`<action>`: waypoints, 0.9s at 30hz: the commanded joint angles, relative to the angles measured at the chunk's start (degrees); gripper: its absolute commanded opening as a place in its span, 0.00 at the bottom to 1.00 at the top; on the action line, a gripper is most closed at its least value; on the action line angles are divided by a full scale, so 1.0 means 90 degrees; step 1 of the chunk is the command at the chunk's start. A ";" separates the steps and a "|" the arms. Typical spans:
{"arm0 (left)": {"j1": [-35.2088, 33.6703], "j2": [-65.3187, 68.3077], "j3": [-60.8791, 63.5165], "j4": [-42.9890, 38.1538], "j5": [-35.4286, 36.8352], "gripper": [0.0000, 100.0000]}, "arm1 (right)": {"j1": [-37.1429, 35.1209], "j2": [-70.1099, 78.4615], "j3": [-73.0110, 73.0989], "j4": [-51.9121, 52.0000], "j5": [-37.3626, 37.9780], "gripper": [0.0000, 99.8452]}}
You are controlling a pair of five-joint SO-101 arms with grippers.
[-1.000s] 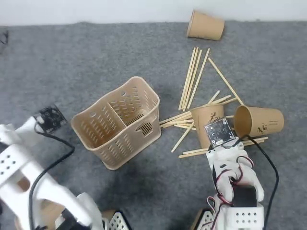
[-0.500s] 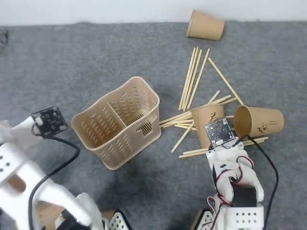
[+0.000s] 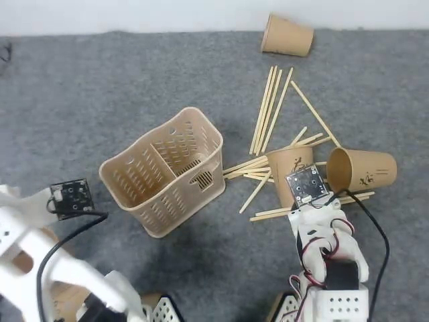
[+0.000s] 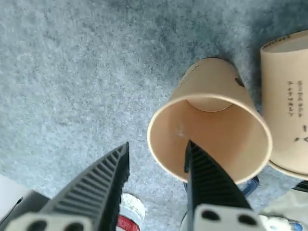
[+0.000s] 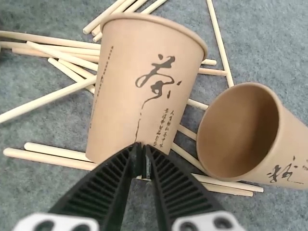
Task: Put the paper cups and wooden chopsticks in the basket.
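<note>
Left end effector [image 4: 158,144] is released, its jaws about half open just above the grey counter [image 3: 100,87]. One finger [image 4: 204,175] overlaps the mouth of a tipped paper cup [image 4: 211,130] that lies on its side with the opening facing the wrist camera. Whether that finger touches the rim cannot be determined. A neighbouring cup [image 4: 288,96] lies just beside it, cut off at the frame edge. From above, the left arm covers both cups almost wholly.

Right end effector [image 5: 141,151] is clenched with nothing between the fingers. Its tips are at the lower wall of a printed cup [image 5: 144,82] that lies on its side among the wooden chopsticks [image 5: 48,62]. Contact cannot be confirmed. In the high view the wrist camera board hides these fingers.

Just beside the printed cup, an open-mouthed cup [image 3: 362,171] lies on its side across several chopsticks. Part of that pile is hidden beneath both cups.

The basket [image 3: 181,201], with two compartments, sits between the two arms and is turned at an angle. Chopstick ends reach close to its near corner.

Further back, a bundle of chopsticks [image 3: 271,111] fans out. A far cup [image 3: 287,35] lies on its side at the counter's rear edge, well apart from the rest.
</note>
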 commanded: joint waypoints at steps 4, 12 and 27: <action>0.0117 0.0000 0.0864 -0.1084 -0.0117 0.19 | 0.0015 0.0024 0.0088 -0.0083 0.0147 0.01; 0.0205 -0.0010 0.1431 -0.1719 -0.0117 0.17 | -0.0005 0.0024 0.0098 -0.0083 0.0283 0.01; 0.0860 -0.0059 -0.0347 -0.1700 0.2706 0.01 | -0.0015 0.0024 0.0107 -0.0083 0.0293 0.01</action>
